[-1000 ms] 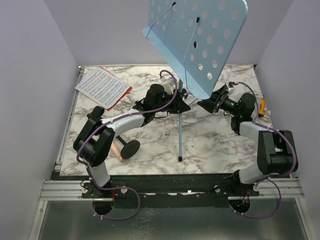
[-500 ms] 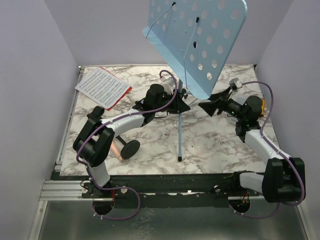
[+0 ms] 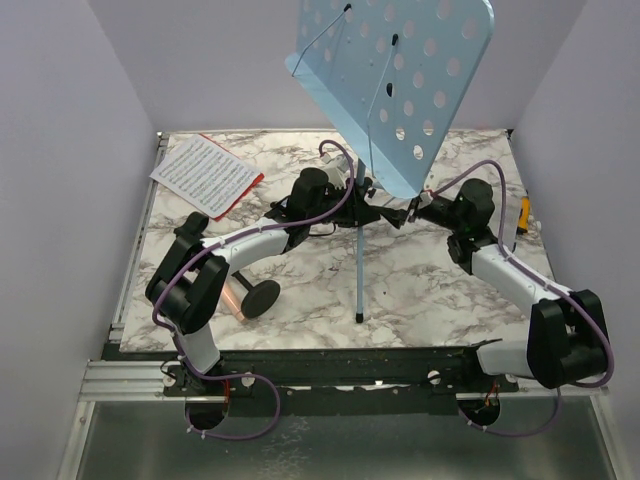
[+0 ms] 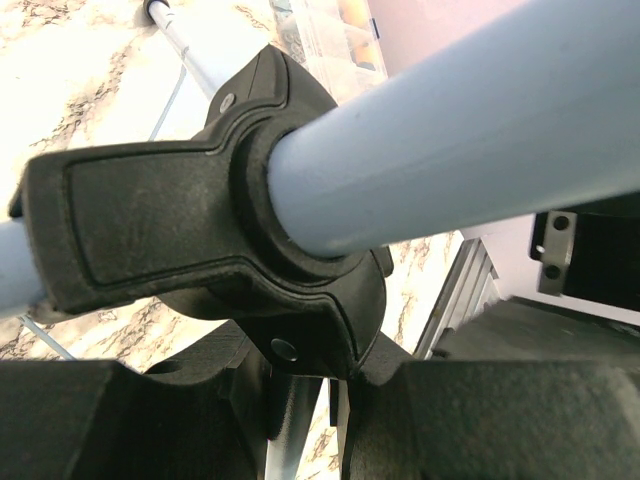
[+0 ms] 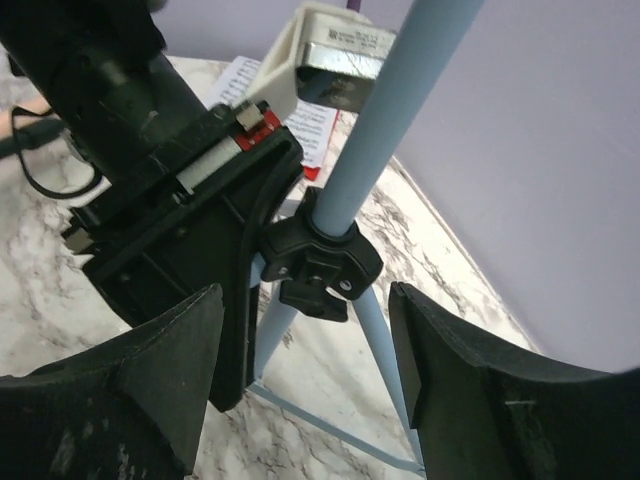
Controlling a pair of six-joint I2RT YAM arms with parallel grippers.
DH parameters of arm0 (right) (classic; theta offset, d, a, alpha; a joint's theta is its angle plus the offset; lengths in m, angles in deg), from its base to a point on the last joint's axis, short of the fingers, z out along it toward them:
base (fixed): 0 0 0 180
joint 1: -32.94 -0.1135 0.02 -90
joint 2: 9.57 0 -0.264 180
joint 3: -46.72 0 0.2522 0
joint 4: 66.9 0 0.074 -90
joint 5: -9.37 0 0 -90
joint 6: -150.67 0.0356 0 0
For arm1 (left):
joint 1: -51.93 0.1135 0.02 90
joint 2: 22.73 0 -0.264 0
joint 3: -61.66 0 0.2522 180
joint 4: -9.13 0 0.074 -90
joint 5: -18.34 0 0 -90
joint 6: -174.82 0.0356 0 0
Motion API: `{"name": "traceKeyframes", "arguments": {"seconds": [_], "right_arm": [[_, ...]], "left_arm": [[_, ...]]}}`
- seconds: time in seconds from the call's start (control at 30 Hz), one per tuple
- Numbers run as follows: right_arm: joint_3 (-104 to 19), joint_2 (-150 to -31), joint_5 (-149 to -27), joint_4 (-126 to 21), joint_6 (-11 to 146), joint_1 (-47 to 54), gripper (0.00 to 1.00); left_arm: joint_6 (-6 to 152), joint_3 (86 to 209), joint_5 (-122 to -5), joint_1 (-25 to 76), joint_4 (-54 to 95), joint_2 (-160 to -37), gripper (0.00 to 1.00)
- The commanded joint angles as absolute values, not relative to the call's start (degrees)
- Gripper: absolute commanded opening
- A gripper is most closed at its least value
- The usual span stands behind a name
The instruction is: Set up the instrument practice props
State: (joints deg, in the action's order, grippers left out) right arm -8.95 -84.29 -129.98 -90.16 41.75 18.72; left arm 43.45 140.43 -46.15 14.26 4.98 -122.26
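The light blue perforated music stand (image 3: 400,80) stands mid-table on tripod legs. My left gripper (image 3: 365,208) is shut on the stand just under its black collar (image 4: 200,230), below the blue pole (image 4: 450,150). My right gripper (image 3: 408,213) is open and empty, right beside the pole. In the right wrist view the collar (image 5: 320,262) sits just beyond the open gripper (image 5: 305,380). White sheet music (image 3: 203,172) lies on a red sheet (image 3: 243,193) at the back left. The pinkish-beige microphone (image 3: 232,297) lies near the front left with its black round base (image 3: 262,298).
A small orange object (image 3: 524,212) lies at the table's right edge. A clear box (image 4: 340,30) shows beyond the stand in the left wrist view. Purple walls close in the table on three sides. A stand leg tip (image 3: 360,318) rests near the front edge.
My right arm has turned its open gripper well round and moved it slightly left, beside the stand's pole. The left arm and the stand have not moved.
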Motion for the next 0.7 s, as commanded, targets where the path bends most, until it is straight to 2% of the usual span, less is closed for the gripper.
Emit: {"name": "traceKeyframes", "arguments": {"seconds": [0.0,0.2,0.67], "right_arm": [[-10.38,-86.45,-125.56,-92.51,34.59,18.62,0.69],[-10.51,-87.96,-126.56,-91.97,32.71,18.66,0.60],[-12.16,-90.94,-129.17,-93.92,36.29,17.47,0.54]], "left_arm": [[37.06,139.75,-44.89,15.18,10.80,-120.94,0.00],[37.03,139.84,-44.81,15.21,10.80,-120.59,0.00],[37.00,139.73,-44.94,15.20,10.75,-120.96,0.00]]}}
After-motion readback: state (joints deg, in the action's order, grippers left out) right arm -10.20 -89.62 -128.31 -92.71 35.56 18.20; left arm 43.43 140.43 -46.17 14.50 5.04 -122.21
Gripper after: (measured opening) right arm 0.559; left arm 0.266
